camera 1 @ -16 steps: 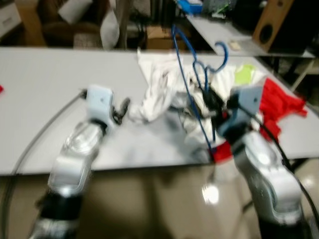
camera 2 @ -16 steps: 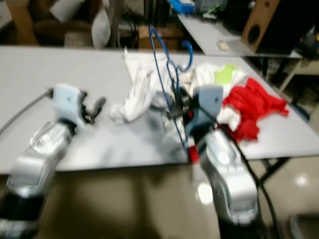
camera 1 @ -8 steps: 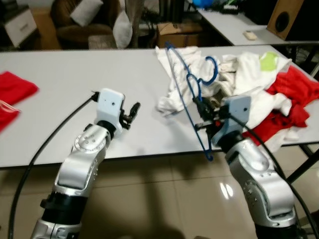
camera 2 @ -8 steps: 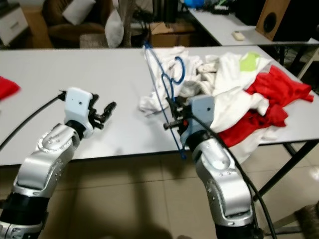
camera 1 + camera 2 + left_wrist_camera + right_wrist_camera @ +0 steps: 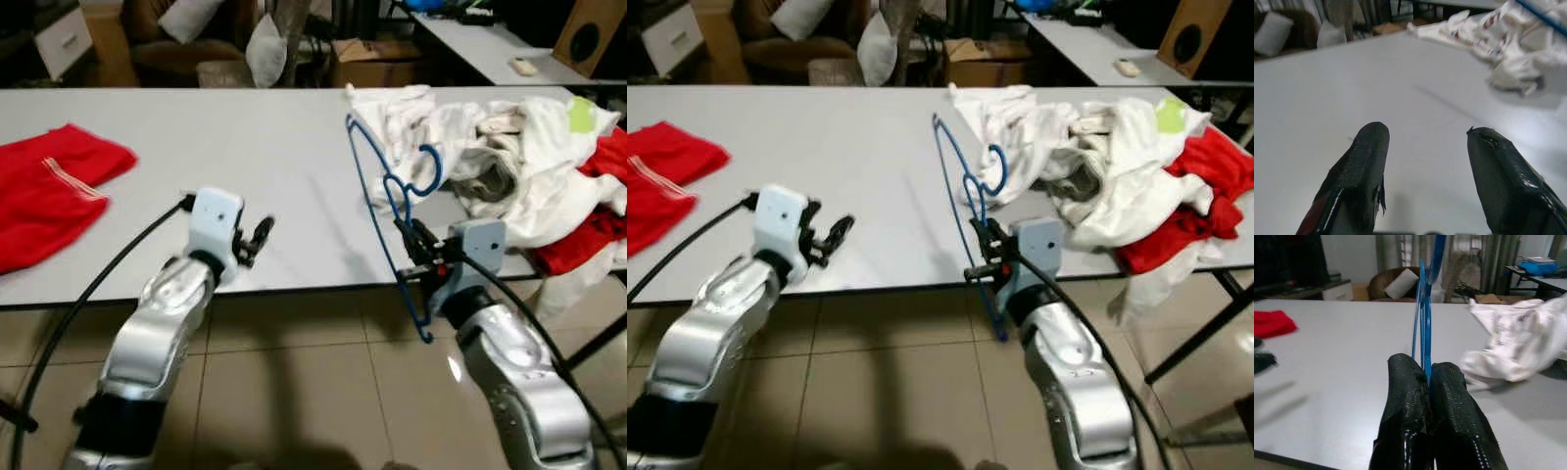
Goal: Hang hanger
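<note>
A blue wire hanger [image 5: 389, 201] stands tilted over the white table's front edge [image 5: 294, 291], its hook [image 5: 428, 171] towards the clothes pile. My right gripper [image 5: 415, 244] is shut on the hanger's lower stem, and in the right wrist view the two fingers [image 5: 1403, 382] press together around the blue wire [image 5: 1422, 308]. My left gripper [image 5: 257, 235] hovers at the front edge to the hanger's left. It is open, with nothing but bare tabletop [image 5: 1425, 98] between its fingers [image 5: 1369, 156].
A pile of white garments [image 5: 470, 147] with red ones [image 5: 598, 211] covers the table's right end. A red cloth [image 5: 49, 196] lies flat at the left. Beyond the table stand an armchair with cushions [image 5: 191, 20], boxes and a second table [image 5: 490, 49]. Tiled floor lies below.
The whole picture has shifted and sharpened as the camera moved, bringing more of the red cloth on the left into view. The right gripper still holds the hanger. The left gripper stays open.
</note>
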Controlling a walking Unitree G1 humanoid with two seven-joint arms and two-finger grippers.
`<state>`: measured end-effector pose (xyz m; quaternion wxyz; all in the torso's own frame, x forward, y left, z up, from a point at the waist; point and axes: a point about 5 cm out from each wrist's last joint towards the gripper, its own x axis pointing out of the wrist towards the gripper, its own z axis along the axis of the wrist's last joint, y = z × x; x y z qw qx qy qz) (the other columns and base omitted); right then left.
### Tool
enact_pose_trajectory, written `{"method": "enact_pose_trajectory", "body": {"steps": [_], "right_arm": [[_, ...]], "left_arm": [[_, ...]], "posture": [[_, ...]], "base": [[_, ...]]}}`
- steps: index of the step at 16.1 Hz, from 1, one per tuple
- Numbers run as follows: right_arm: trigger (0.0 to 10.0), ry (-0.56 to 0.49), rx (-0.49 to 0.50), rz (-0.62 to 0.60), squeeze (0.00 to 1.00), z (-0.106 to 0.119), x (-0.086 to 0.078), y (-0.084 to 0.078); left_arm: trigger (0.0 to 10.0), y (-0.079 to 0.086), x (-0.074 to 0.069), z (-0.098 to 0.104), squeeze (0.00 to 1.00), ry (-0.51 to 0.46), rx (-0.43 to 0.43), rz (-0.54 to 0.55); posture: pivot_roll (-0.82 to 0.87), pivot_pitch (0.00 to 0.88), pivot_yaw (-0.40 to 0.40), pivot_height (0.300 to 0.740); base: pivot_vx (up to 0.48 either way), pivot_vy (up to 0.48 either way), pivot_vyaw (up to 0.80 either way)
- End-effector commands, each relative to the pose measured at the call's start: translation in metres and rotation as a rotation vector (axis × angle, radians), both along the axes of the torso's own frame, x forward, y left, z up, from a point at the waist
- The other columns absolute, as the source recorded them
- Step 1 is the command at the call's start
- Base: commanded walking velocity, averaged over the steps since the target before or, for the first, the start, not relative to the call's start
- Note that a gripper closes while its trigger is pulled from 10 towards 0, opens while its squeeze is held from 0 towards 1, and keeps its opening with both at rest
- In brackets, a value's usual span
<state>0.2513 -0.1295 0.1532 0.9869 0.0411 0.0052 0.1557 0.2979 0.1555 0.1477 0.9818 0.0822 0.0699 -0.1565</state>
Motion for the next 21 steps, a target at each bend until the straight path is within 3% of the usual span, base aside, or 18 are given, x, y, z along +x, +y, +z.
{"method": "enact_pose_trajectory", "body": {"steps": [1, 4, 6, 9, 14, 17, 18, 20, 21], "right_arm": [[10.0, -0.026, -0.004, -0.054, 0.00, 0.003, 0.000, -0.007], [10.0, -0.026, 0.031, -0.057, 0.00, 0.005, 0.005, -0.004], [10.0, -0.031, 0.031, -0.011, 0.00, 0.008, 0.008, 0.003], [10.0, 0.000, 0.062, 0.000, 0.00, 0.002, 0.010, 0.005], [10.0, -0.010, -0.001, 0.098, 0.00, 0.006, 0.014, 0.002], [10.0, -0.017, -0.082, 0.320, 0.00, 0.020, 0.020, -0.017], [10.0, -0.015, -0.121, 0.398, 0.00, 0.024, 0.021, -0.025], [10.0, -0.002, -0.228, 0.576, 0.00, 0.032, 0.023, -0.042], [10.0, -0.002, -0.228, 0.576, 0.00, 0.032, 0.023, -0.042]], "left_arm": [[10.0, -0.001, -0.001, 0.001, 0.00, 0.006, -0.038, 0.007], [10.0, -0.009, 0.005, 0.003, 0.00, 0.008, -0.097, 0.010], [10.0, -0.011, 0.011, 0.006, 0.00, -0.009, -0.073, 0.007], [10.0, -0.009, 0.009, 0.003, 0.00, -0.003, -0.060, 0.005], [10.0, -0.012, 0.009, 0.002, 0.00, 0.004, -0.049, -0.016], [10.0, 0.011, 0.009, 0.018, 0.00, -0.059, -0.103, -0.039], [10.0, 0.015, 0.009, 0.034, 1.00, -0.109, -0.151, -0.135], [10.0, 0.020, 0.008, 0.070, 1.00, -0.175, -0.137, -0.387], [10.0, 0.020, 0.008, 0.070, 1.00, -0.175, -0.137, -0.387]], "posture": [[-0.17, 0.008, 0.007, 0.740], [-0.19, 0.003, 0.024, 0.740], [-0.19, 0.013, 0.042, 0.740], [-0.18, 0.000, 0.032, 0.740], [-0.17, 0.000, 0.027, 0.740], [-0.16, 0.000, 0.004, 0.740], [-0.15, 0.000, 0.001, 0.740], [-0.14, 0.000, -0.013, 0.740], [-0.14, 0.000, -0.013, 0.740]], "base": [[0.000, 0.292, 0.00], [0.000, 0.000, 0.00], [0.000, 0.000, 0.00], [-0.102, 0.000, 0.00], [-0.239, 0.000, 0.00], [0.000, 0.000, 0.00], [0.000, 0.000, 0.00], [0.000, 0.000, 0.00], [0.000, 0.000, 0.00]]}}
